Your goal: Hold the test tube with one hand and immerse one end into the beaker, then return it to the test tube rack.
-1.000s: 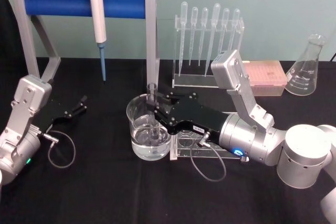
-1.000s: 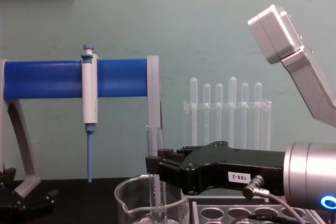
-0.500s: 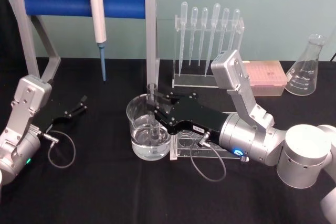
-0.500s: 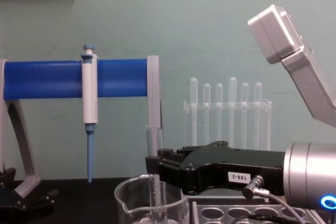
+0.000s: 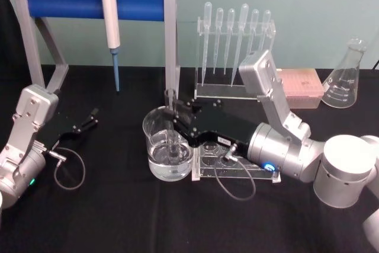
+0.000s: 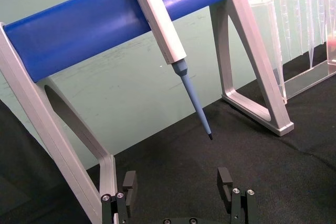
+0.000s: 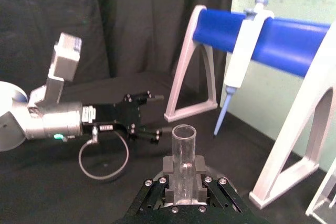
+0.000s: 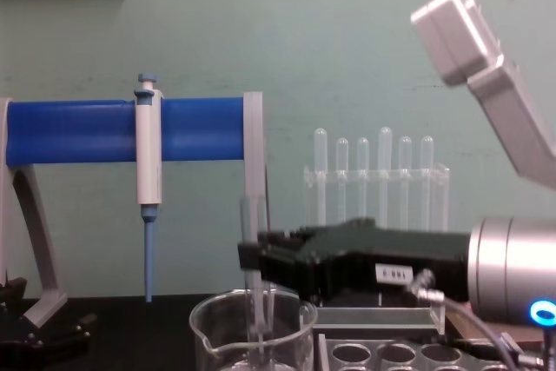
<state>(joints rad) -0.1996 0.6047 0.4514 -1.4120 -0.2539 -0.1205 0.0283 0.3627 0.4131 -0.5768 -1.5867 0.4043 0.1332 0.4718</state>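
Lifted slightly since a second ago, the right claw pinched the test tube, its lower end seemingly inside the beaker beneath the claw; sideways drift could knock glass against rim.

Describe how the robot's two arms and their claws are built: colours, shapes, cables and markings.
Both arms are silver-grey cylinders. The right claw is black and slim, carries a small white label with print too small to read, and joins a silver wrist with a blue ring light and a looping grey cable. A boxy grey module sits above that wrist. The left claw is likewise black, with a grey cable loop and a green light.
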